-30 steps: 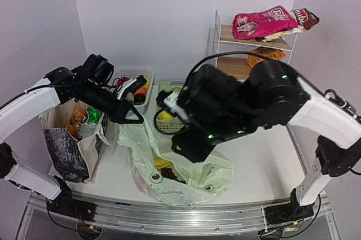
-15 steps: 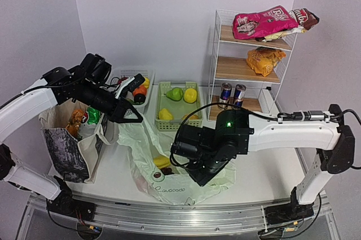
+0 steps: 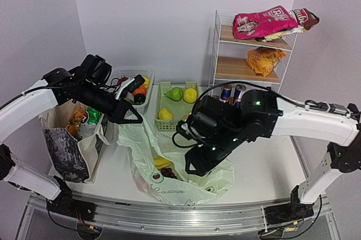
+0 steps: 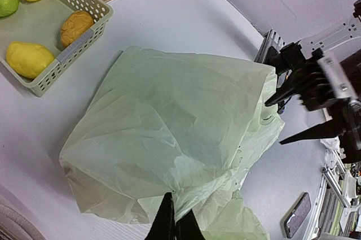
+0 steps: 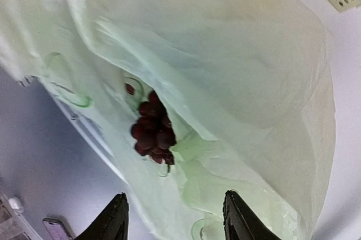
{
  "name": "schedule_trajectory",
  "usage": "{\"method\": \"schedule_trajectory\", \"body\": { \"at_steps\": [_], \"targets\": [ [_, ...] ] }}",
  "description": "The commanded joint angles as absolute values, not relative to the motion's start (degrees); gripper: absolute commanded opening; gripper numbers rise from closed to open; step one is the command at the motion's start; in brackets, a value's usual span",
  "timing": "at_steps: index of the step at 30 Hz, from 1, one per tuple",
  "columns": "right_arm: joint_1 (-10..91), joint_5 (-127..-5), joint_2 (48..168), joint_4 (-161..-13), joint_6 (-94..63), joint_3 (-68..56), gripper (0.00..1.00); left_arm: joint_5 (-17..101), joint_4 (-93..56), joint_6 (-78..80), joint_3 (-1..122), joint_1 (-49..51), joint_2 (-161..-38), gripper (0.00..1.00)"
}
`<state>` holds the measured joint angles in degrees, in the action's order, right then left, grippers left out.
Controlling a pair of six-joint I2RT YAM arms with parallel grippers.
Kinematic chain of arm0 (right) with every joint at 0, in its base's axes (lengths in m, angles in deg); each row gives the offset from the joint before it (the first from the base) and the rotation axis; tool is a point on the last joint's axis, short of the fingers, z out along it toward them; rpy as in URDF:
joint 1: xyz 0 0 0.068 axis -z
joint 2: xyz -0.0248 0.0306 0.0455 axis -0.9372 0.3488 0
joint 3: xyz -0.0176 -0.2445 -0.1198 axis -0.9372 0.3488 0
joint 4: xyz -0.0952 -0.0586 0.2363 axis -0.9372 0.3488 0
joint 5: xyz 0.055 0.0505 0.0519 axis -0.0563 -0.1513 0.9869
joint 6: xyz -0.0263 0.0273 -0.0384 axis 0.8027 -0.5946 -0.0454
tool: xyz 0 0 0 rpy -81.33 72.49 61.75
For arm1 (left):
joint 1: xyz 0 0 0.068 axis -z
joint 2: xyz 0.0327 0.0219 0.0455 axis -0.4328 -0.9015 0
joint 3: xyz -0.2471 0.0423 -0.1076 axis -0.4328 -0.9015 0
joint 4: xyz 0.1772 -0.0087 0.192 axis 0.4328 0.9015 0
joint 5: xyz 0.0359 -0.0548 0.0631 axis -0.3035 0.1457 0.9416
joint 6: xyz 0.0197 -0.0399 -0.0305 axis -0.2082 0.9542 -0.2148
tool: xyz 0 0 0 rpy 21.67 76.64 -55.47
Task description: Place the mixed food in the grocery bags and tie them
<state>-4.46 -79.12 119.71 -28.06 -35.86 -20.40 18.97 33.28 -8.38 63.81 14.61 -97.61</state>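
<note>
The pale-green plastic bag (image 3: pixel 186 186) lies on the table in front, with yellow bananas (image 3: pixel 162 162) and dark grapes (image 3: pixel 168 173) inside. My left gripper (image 3: pixel 131 117) is shut on the bag's upper left edge and holds it raised; the left wrist view shows the fingers (image 4: pixel 167 223) pinching the bunched plastic (image 4: pixel 169 132). My right gripper (image 3: pixel 194 166) hangs open and empty just over the bag's right side. In the right wrist view it (image 5: pixel 176 220) is over the bag (image 5: pixel 225 82), with the grapes (image 5: pixel 151 132) showing through. The beige canvas tote (image 3: pixel 70 144) stands at the left, holding orange (image 3: pixel 75 120) and green-white packets (image 3: pixel 93 114).
A green basket (image 3: pixel 163 124) with toy fruit and a white basket (image 3: pixel 148 75) stand behind the bag. A wire shelf rack (image 3: pixel 217 70) at the back right holds two cans (image 3: pixel 232 92), an orange packet (image 3: pixel 265 59) and a pink packet (image 3: pixel 262 22).
My right arm has come down from high over the table to the plastic bag, and its gripper now hovers at the bag's right side. My left arm has not moved.
</note>
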Motion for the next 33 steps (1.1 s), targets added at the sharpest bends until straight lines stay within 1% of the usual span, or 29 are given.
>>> {"method": "schedule_trajectory", "body": {
  "at_steps": [1, 3, 8, 10, 13, 19, 23, 26, 28, 29, 30, 33],
  "targets": [
    [-3.3, -76.48, 117.45, -29.11, -36.73, -18.28, 0.45, 18.25, 31.22, -7.64, 64.1, 14.76, -96.61, 0.0],
    [-3.14, -77.18, 118.99, -29.1, -38.38, -15.95, 0.38, 18.5, 31.39, -7.62, 64.29, 14.78, -96.56, 0.0],
    [-3.17, -77.78, 122.15, -28.43, -40.17, -14.46, 0.35, 19.08, 32.1, -7.9, 64.51, 14.73, -96.31, 0.0],
    [-3.14, -80.86, 122.73, -27.37, -40.34, -14.21, 0.38, 18.99, 32.07, -7.83, 64.55, 14.8, -96.29, 0.0],
    [-3.17, -83.93, 124.71, -25.13, -39.31, -15.43, 0.46, 18.81, 31.88, -7.62, 64.43, 14.78, -96.37, 0.0],
    [-3.19, -84.39, 130.13, -21.32, -36.97, -17.75, 0.61, 18.97, 31.99, -7.46, 64.55, 14.74, -96.24, 0.0],
    [-3.22, -81.96, 132.13, -21.45, -36.38, -16.77, 0.65, 19.1, 32.05, -7.51, 64.5, 14.74, -96.1, 0.0],
    [-3.3, -81.34, 133.22, -21.6, -35.46, -16.66, 0.65, 19.31, 32.03, -7.54, 64.35, 14.71, -96.03, 0.0],
    [-3.32, -81.97, 133.99, -21.51, -34.97, -16.46, 0.61, 19.34, 31.99, -7.66, 64.42, 14.7, -96.12, 0.0],
    [-3.35, -82.48, 134.28, -21.6, -34.85, -16.26, 0.54, 19.38, 31.98, -7.65, 64.46, 14.71, -96.15, 0.0],
    [-3.34, -82.96, 134.4, -21.65, -34.81, -16.17, 0.45, 19.45, 32.0, -7.62, 64.53, 14.75, -96.14, 0.0],
    [-3.28, -83.52, 133.35, -21.83, -34.71, -16.38, 0.06, 19.7, 32.16, -7.69, 64.67, 14.71, -96.11, 0.0]
  ]
}}
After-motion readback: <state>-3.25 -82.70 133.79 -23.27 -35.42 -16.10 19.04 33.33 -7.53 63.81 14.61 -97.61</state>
